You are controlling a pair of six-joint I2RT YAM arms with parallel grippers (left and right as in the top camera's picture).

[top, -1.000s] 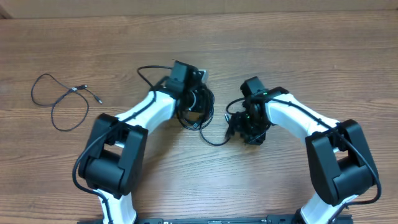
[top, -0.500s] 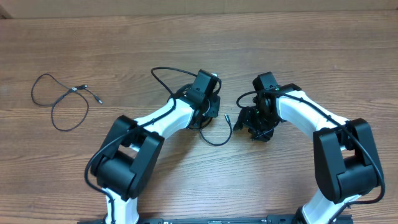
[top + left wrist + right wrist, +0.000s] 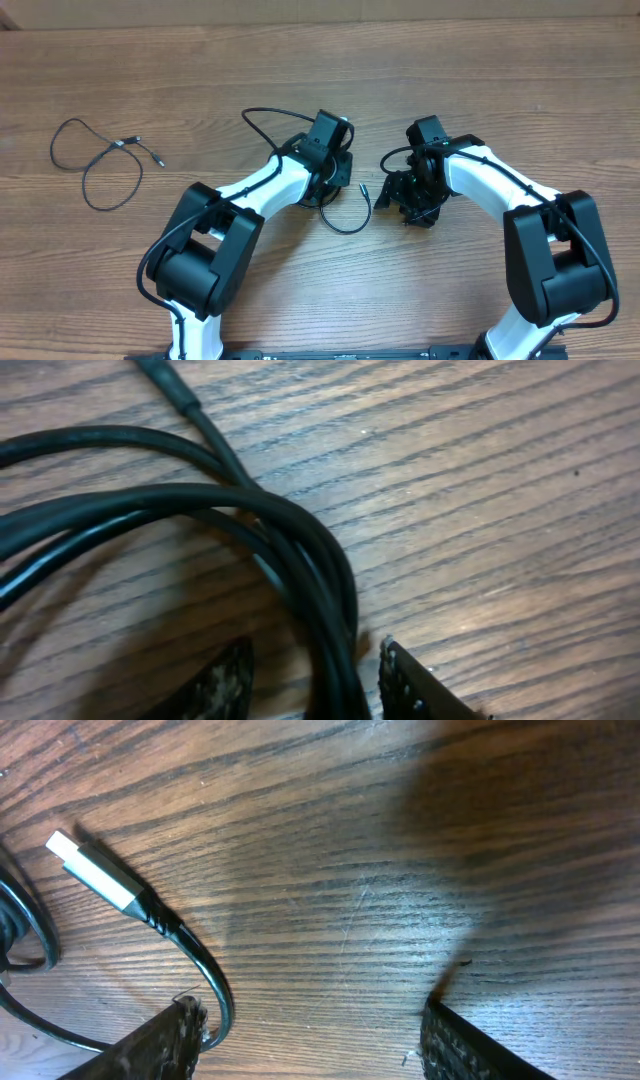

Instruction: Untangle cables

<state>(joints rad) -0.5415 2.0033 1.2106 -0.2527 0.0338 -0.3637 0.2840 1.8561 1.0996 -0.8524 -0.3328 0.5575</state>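
Left end effector (image 3: 332,168) sits low over the tangled cable bundle (image 3: 322,198), just left of centre in the overhead view. In the left wrist view its fingers (image 3: 225,680) stand apart at the lower edge of the frame. The black strands of the cable bundle (image 3: 300,550) pass between them unclamped, lying closer to the right-hand finger than to the left-hand one. A moulded plug sleeve (image 3: 170,380) enters at the top of that frame and joins the overlapping strands. Right end effector (image 3: 408,205) is lowered toward the tabletop (image 3: 500,80) just right of centre, near the bundle. Its fingers (image 3: 165,1035) are spread wide at the lower corners of the right wrist view, with bare wood between them and nothing gripped. A silver-tipped plug (image 3: 92,870) lies flat at the left of that frame. Its cord curves down right beside the left-hand finger, and contact cannot be confirmed. In the overhead view one loose loop (image 3: 347,231) of the bundle extends below the left end effector, between the two arms. A second loop (image 3: 265,109) arcs toward the upper left of the left end effector. A separate cable (image 3: 118,144) lies in open curves at the far left of the frame, well apart from both arms.
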